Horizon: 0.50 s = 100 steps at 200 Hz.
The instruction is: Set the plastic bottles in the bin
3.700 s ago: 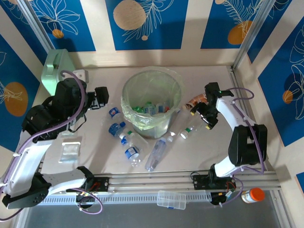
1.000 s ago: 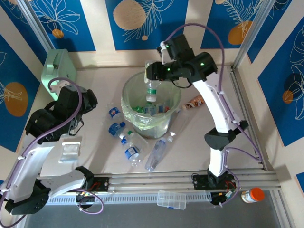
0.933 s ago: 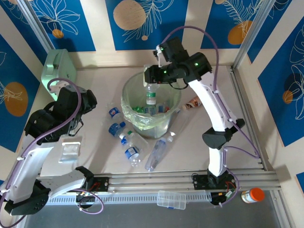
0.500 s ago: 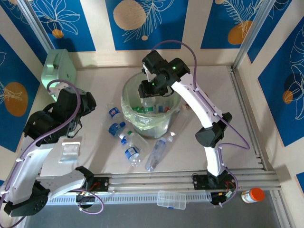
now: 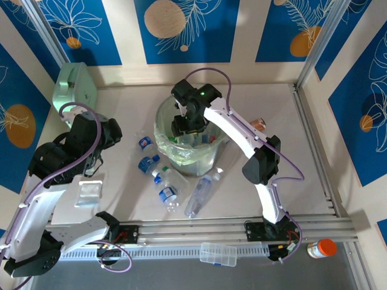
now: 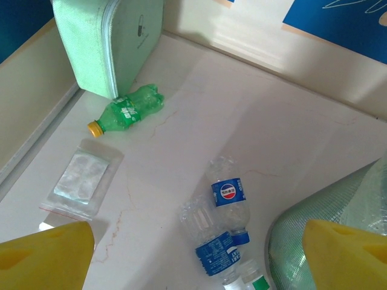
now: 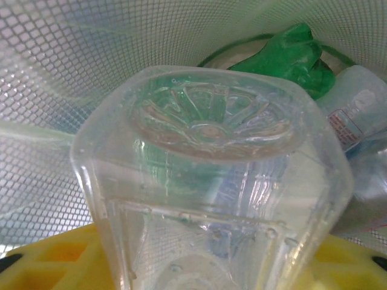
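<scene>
While my right gripper hangs in the mouth of the bin, it pinches a clear bottle between its yellow fingers, one pressed to each side. In my right wrist view the bottle's ribbed base faces up toward the camera. Just past that base a crumpled green bottle and a labelled bottle lie among the bin's contents. The held bottle sits inside the rim; I cannot tell whether it touches the heap beneath.

My left gripper hovers over the table to the left of the bin, apart from it, its yellow pads spread wide. Under it, in my left wrist view, two blue-labelled bottles lie side by side and touching, just beside the bin's curved wall. Farther off, a yellow-capped green bottle lies on its side against the foot of the mint-green case, and a flat clear pouch rests near it.

From the top view, a short capped bottle and a long clear bottle lie on the table in front of the bin, between it and my bases. One orange-labelled bottle lies to the bin's right.
</scene>
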Each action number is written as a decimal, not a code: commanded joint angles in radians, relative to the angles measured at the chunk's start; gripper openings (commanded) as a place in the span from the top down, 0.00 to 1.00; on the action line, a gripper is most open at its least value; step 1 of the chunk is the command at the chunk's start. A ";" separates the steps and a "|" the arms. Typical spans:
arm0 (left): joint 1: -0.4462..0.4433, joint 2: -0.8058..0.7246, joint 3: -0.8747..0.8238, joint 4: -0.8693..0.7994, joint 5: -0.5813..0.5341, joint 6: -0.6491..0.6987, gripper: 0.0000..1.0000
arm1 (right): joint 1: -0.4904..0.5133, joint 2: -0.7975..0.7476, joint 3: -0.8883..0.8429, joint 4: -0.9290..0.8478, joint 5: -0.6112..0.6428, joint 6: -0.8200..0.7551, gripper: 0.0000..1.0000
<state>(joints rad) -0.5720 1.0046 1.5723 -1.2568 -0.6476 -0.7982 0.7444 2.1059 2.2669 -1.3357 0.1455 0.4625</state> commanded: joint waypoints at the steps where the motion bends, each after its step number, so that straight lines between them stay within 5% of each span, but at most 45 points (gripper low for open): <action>1: 0.009 -0.014 0.006 0.006 0.005 0.036 0.11 | 0.002 0.006 0.011 0.014 -0.025 0.005 0.36; 44: 0.009 -0.008 0.015 0.004 0.008 0.041 0.10 | -0.002 -0.025 0.039 0.006 -0.019 -0.001 0.18; 100: 0.009 0.026 0.051 0.009 0.029 0.056 0.10 | -0.022 -0.113 0.115 -0.009 -0.012 0.007 0.15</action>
<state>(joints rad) -0.5713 1.0164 1.5837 -1.2568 -0.6350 -0.7761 0.7357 2.0937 2.3142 -1.3247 0.1459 0.4637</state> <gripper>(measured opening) 0.895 0.854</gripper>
